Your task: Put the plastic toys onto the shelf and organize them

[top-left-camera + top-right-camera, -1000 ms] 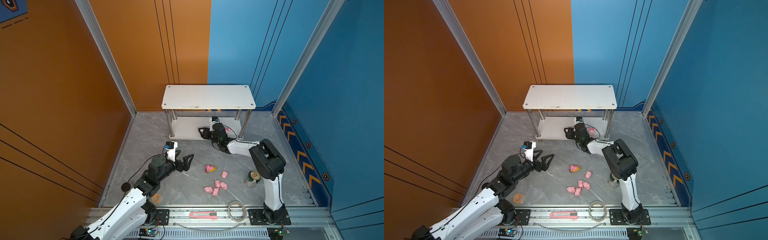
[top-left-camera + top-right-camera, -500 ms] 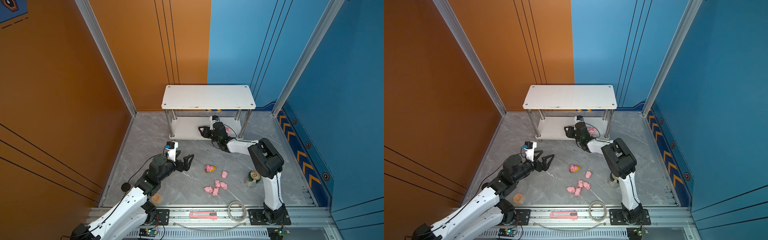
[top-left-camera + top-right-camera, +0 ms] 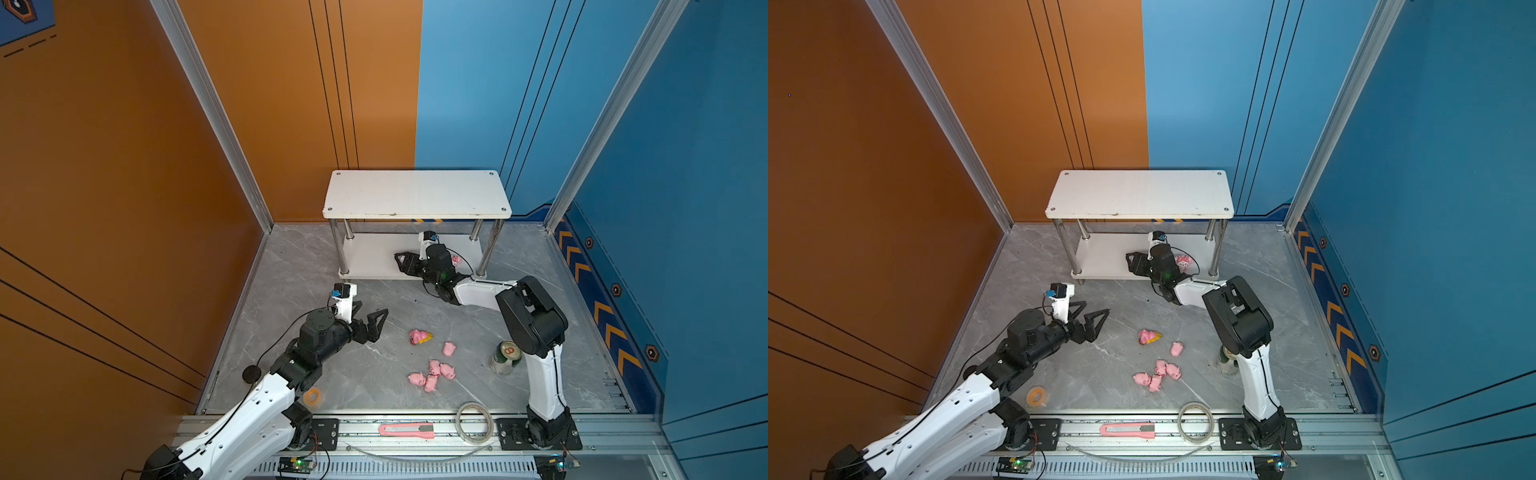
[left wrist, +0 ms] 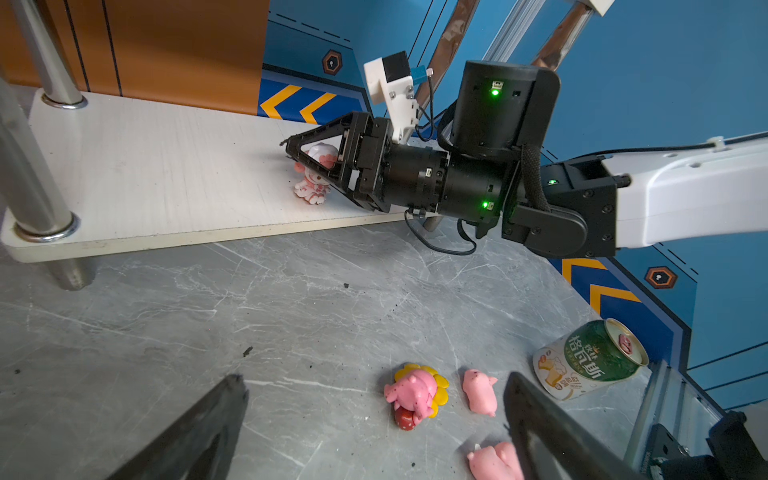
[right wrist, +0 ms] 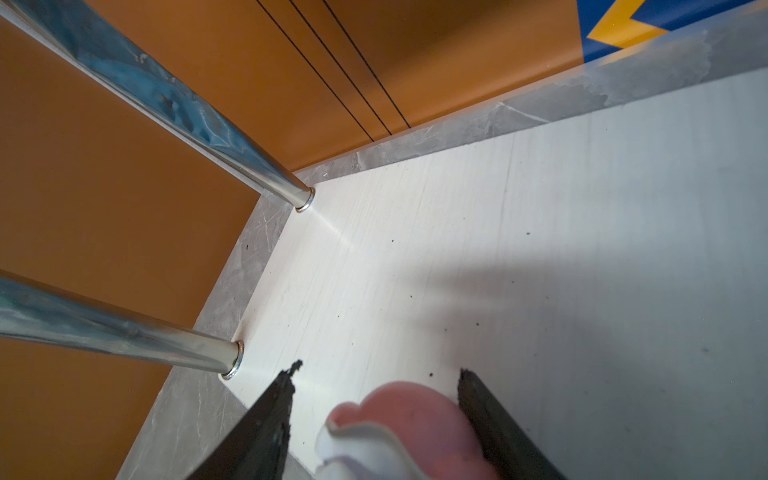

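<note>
The white two-tier shelf (image 3: 415,193) stands at the back. My right gripper (image 3: 402,261) reaches onto its lower tier (image 4: 145,166). Its jaws are open around a white-pink figurine (image 4: 313,178) that stands on the board. In the right wrist view a gap shows between one finger (image 5: 270,411) and the figurine (image 5: 399,419). Another pink-white figurine (image 3: 1183,262) stands on that tier beside the wrist. On the floor lie a sunflower-faced figurine (image 3: 419,336) and several pink pigs (image 3: 432,374). My left gripper (image 3: 374,322) hovers open and empty to their left.
A green can (image 3: 504,357) stands by the right arm's base link. A pink utility knife (image 3: 406,430) and a coil of clear tubing (image 3: 475,422) lie on the front rail. An orange tape roll (image 3: 312,397) sits near the left arm. Chrome legs (image 5: 124,332) flank the lower tier.
The right gripper's jaws have spread away from the figurine on the lower tier. The left arm and the floor toys have stayed put.
</note>
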You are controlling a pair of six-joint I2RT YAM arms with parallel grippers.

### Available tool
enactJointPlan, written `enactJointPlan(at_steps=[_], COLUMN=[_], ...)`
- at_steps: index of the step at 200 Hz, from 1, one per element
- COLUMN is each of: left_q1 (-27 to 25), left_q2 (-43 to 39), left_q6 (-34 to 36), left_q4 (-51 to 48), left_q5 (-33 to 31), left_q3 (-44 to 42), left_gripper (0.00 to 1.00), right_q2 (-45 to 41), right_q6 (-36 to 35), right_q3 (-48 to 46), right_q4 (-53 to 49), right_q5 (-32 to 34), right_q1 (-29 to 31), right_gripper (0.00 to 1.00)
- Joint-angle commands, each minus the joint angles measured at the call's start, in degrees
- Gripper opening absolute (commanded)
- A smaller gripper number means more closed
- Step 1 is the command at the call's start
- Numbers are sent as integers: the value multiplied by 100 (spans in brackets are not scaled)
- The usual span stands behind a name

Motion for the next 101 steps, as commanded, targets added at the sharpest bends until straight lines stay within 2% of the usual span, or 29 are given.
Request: enactJointPlan(at_steps=[1, 101], left_q1=[51, 50], left_q2=[-21, 18], left_q6=[65, 66], left_q4=[-22, 23], left_q5=[46, 75], left_q3=[73, 38], left_gripper=[98, 98], right_q2=[-5, -241], right_q6=[41, -29], right_q3=[59, 95], right_q4=[-49, -189], right_q5=[-114, -128], right_q1=[-37, -25], right_gripper=[67, 70])
